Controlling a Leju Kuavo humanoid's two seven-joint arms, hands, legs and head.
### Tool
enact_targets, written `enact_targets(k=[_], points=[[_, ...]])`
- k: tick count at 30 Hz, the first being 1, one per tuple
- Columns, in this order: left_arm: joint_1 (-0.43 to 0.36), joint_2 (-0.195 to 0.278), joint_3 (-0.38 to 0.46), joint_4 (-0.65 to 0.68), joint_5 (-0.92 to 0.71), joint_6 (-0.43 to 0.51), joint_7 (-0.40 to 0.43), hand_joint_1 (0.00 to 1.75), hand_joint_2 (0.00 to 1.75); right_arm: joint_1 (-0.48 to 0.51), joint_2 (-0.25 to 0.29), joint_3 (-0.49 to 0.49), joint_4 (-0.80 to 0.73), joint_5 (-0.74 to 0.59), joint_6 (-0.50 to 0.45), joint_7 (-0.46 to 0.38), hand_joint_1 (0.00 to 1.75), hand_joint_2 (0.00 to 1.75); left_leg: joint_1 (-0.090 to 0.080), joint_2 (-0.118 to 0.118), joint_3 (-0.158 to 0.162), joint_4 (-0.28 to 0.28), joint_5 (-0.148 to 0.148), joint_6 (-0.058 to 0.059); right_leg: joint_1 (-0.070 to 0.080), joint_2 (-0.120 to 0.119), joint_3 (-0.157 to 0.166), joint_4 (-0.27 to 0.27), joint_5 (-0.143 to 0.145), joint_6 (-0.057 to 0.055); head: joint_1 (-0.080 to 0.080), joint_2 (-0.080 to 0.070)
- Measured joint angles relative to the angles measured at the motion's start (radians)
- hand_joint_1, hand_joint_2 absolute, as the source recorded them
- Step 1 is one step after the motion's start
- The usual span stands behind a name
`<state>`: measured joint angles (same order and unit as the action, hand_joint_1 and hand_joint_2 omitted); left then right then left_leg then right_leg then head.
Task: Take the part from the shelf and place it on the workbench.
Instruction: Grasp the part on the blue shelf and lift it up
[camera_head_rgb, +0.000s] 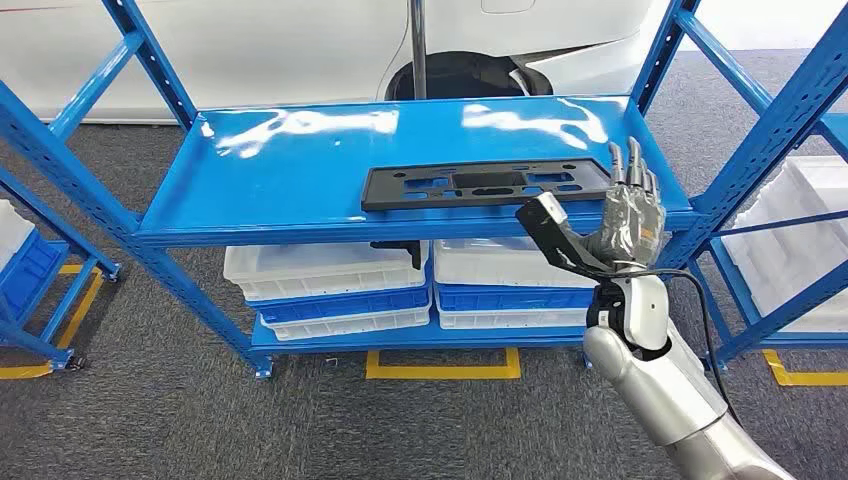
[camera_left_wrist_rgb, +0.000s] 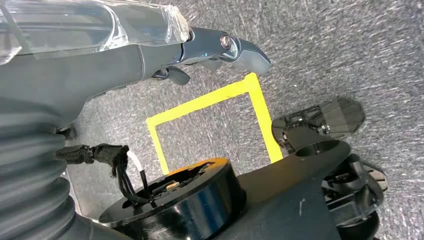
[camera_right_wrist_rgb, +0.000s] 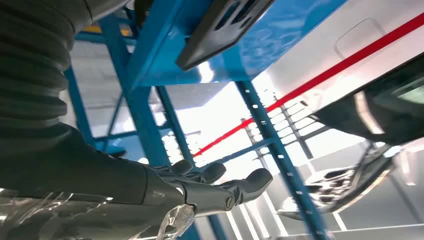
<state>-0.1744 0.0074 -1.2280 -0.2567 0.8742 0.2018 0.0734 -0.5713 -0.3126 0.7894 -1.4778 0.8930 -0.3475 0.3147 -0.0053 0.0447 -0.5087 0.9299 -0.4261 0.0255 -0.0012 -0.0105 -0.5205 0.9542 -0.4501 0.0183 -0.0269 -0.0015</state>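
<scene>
Part lies flat on the shelf, long axis crosswise, just left of my right hand (fingers apart, empty); left hand hangs low, grip unclear.

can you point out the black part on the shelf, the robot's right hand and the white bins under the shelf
black part (camera_head_rgb: 487, 187): head view, on its flat middle section.
right hand (camera_head_rgb: 628, 222): head view, on the back of the hand.
white bins (camera_head_rgb: 325, 265): head view, on the front wall of the left top bin.

White and blue bins sit stacked at 6 o'clock on the blue lower shelf; a white car stands at 12 o'clock.
</scene>
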Motion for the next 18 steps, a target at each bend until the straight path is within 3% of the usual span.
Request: enact_targets(k=[18], points=[[-0.003, -0.004, -0.010, 0.000, 0.000, -0.003, 0.000, 0.00, 1.75, -0.094, 0.079, 0.212, 0.018, 0.018, 0.311, -0.101, 0.00, 1.75, 0.000, -0.004, -0.007, 0.000, 0.001, 0.000, 0.000, -0.003, -0.006, 0.000, 0.000, 0.000, 0.000, 0.000]])
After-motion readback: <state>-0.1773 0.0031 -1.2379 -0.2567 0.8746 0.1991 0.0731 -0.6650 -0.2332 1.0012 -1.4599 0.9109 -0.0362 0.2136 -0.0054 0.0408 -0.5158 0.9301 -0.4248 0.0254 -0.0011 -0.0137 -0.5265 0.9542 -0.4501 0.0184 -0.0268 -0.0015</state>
